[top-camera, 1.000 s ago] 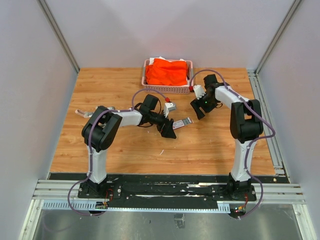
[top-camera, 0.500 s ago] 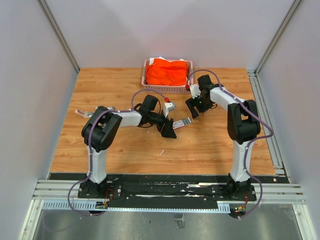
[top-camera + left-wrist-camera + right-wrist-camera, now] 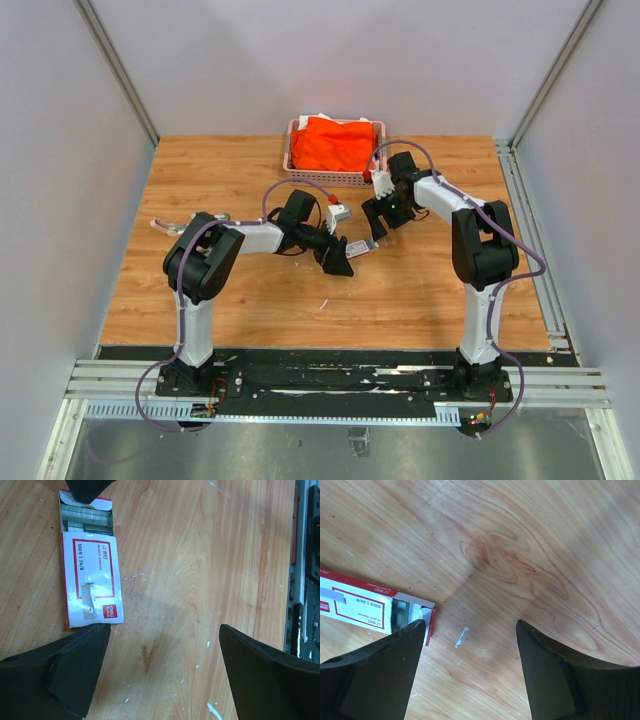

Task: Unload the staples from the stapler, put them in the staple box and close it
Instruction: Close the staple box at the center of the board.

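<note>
Your left claw [image 3: 165,630] hangs released, jaws wide, over bare desk [image 3: 210,555], with open room toward 3 o'clock in its wrist view. Just beside its 8 o'clock finger lies the white box [image 3: 92,575], its open end at 12 o'clock with the staples [image 3: 85,520] inside. The right claw [image 3: 470,622], also released, hangs at that open end. The basket [image 3: 330,178] sits at the far edge.

Small white cardboard box with red label [image 3: 91,587] lies flat in the narrow gap between the grippers. Left gripper [image 3: 162,630] sits at its closed end, right gripper [image 3: 470,625] over its open end. Both jaws wide, only bare wood between the fingers. Behind: pink plastic basket with orange cloth [image 3: 332,180], and a small white-grey object [image 3: 339,212] beside the left arm. Wooden worktop [image 3: 420,290] is open to the front and right. Grey side walls [image 3: 60,200] close off both edges.
</note>
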You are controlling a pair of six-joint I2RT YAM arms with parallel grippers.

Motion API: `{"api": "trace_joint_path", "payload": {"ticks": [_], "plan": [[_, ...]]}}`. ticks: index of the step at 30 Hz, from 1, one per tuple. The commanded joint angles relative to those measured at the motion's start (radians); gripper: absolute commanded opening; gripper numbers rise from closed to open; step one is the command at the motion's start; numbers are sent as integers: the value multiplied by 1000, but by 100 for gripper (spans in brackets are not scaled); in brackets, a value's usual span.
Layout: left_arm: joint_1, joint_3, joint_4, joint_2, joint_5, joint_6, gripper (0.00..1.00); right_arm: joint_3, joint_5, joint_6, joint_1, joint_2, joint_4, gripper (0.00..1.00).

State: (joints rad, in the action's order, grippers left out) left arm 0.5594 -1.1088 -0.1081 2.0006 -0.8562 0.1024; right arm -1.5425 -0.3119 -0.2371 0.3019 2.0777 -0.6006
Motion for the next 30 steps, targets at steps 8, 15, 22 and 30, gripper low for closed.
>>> {"api": "trace_joint_path", "payload": {"ticks": [8,15,22,30], "plan": [[7,49,102,47,91,-2,98,41,-57,51,41,14,-74,75],[7,53,102,50,90,6,98,25,-44,55,-2,-67,-70,75],[7,54,98,50,85,4,98,52,34,64,-45,-52,-47,75],[7,57,98,50,83,8,98,47,85,55,-45,-10,-24,75]]}}
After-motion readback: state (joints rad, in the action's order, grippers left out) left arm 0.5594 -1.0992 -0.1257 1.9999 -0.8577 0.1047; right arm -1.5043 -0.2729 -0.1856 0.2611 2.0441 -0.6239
